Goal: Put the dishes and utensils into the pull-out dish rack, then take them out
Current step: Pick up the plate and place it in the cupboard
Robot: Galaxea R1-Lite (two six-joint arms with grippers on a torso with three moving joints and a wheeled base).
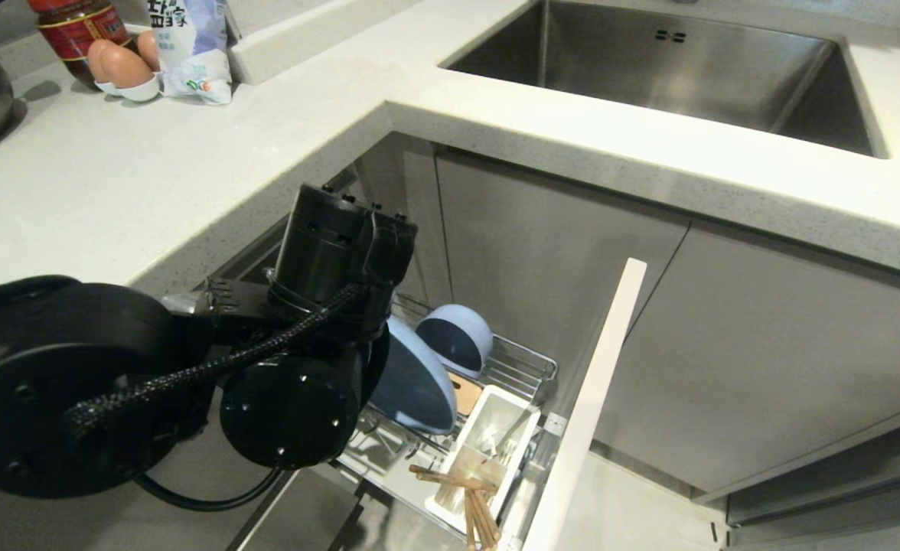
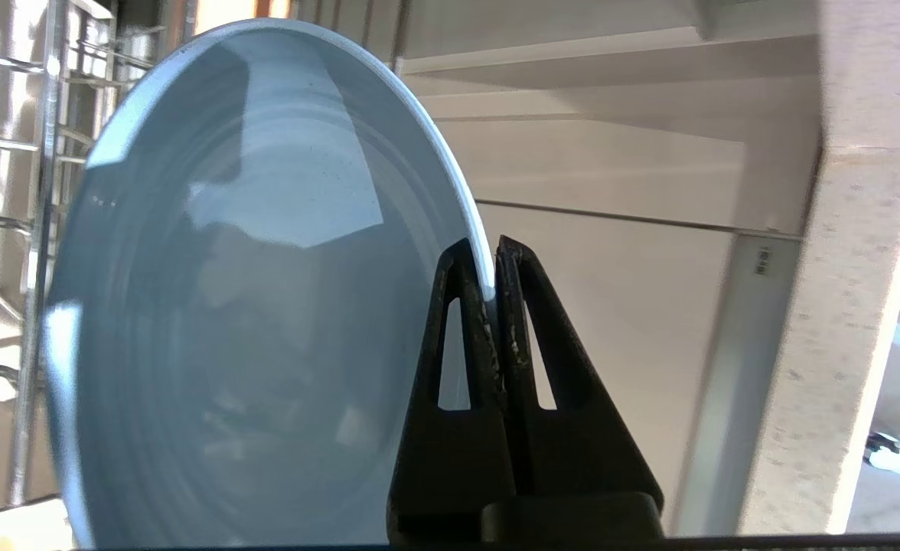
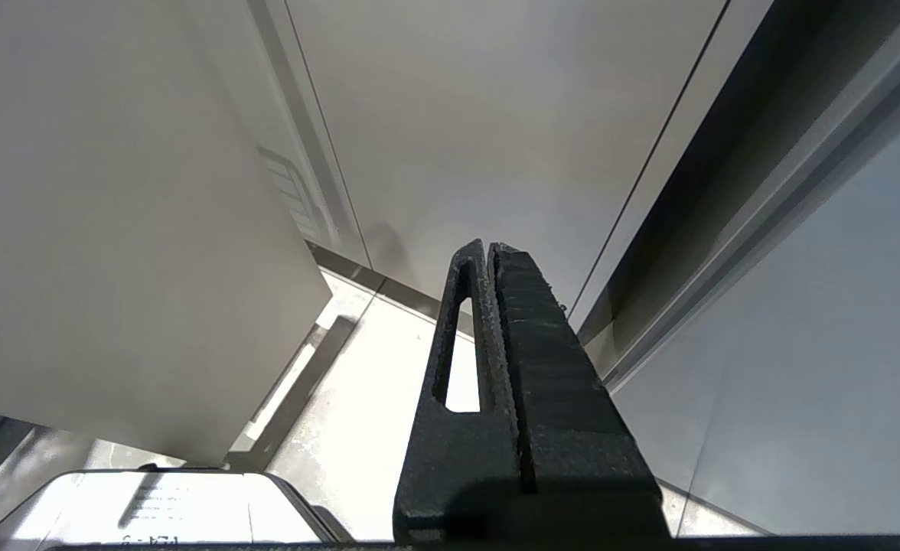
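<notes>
Kitchen cabinetry in pale grey stood below a white speckled countertop (image 1: 151, 176) and a steel sink (image 1: 672, 69), with the pull-out dish rack (image 1: 523, 367) drawn forward at floor level. Left gripper (image 2: 494, 264): fingers pressed together on the rim of the light-blue plate (image 2: 251, 306), which stood on edge directly ahead of the fingertips, its concave face turned to the wrist camera and chrome wires of the rack just beyond it. In the head view the left arm covered the near side of the plate (image 1: 415, 383). Past the plate, farther from the gripper, the matching light-blue bowl (image 1: 456, 337) rested on edge in the basket; the white utensil caddy (image 1: 488, 444) lay beside and below the plate, with wooden chopsticks (image 1: 469, 497) in it and jutting out at its near end.

Right gripper (image 3: 488, 256): fingers together and empty, parked low beside the cabinet fronts, well apart from the rack.

Step in hand, as judged: handling of the plate at the rack, either seating it or lifting it out; the frames did not settle which. Seating would call for guiding the lower rim between the wires before letting go; lifting would call for a straight pull clear of the bowl and caddy.
</notes>
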